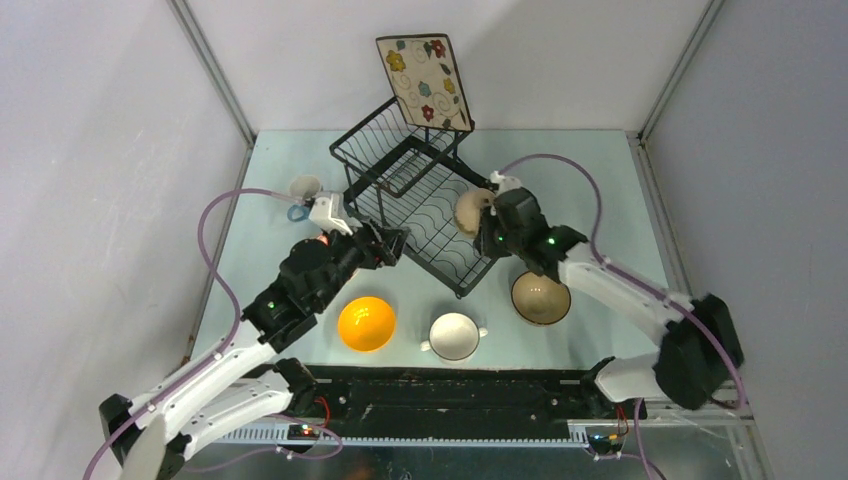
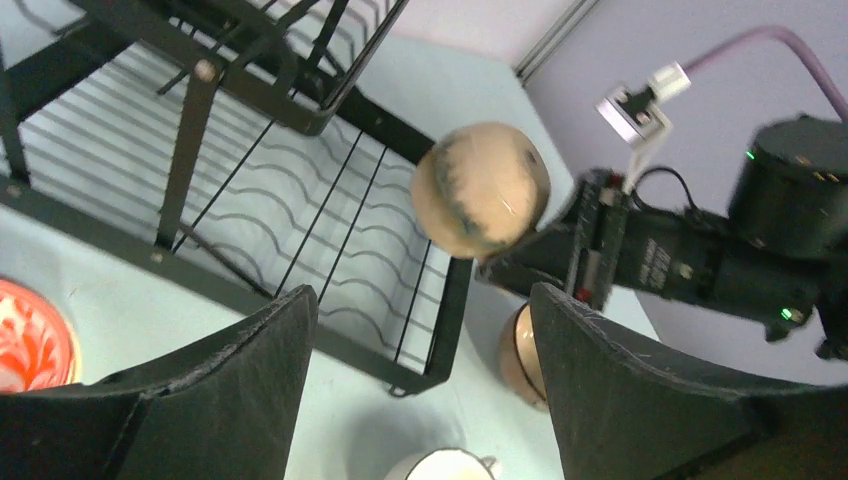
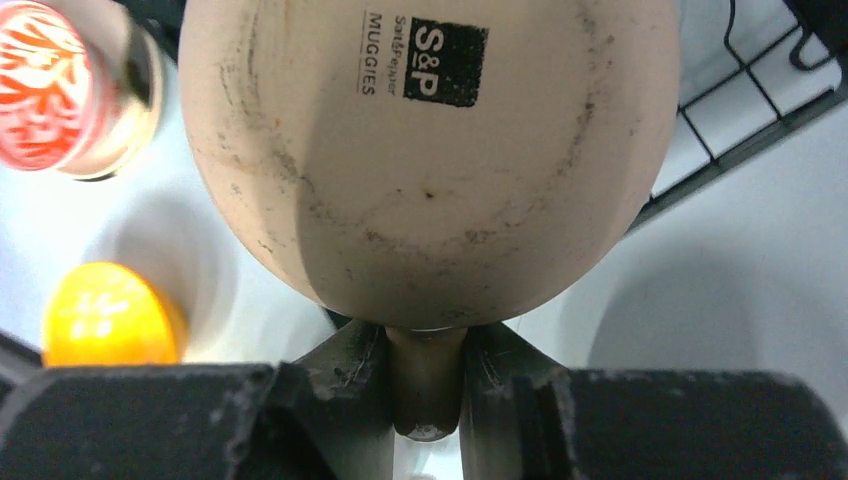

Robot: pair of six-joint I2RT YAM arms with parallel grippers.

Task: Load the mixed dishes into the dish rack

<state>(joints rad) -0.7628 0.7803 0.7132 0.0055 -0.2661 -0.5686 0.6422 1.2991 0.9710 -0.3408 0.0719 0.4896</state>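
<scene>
Though left gripper (image 2: 422, 300) agape, right gripper (image 3: 425, 350) clenched on speckled, rounded beige mug (image 3: 430, 150).

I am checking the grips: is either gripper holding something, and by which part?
The right gripper holds the beige mug by its handle. The left gripper is open and holds nothing.

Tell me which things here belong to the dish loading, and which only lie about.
Of the job: dish rack, floral plate, beige mug, orange-yellow bowl, white two-handled bowl, tan bowl, red-patterned bowl.
Only lying about: the arms' purple cables.
</scene>
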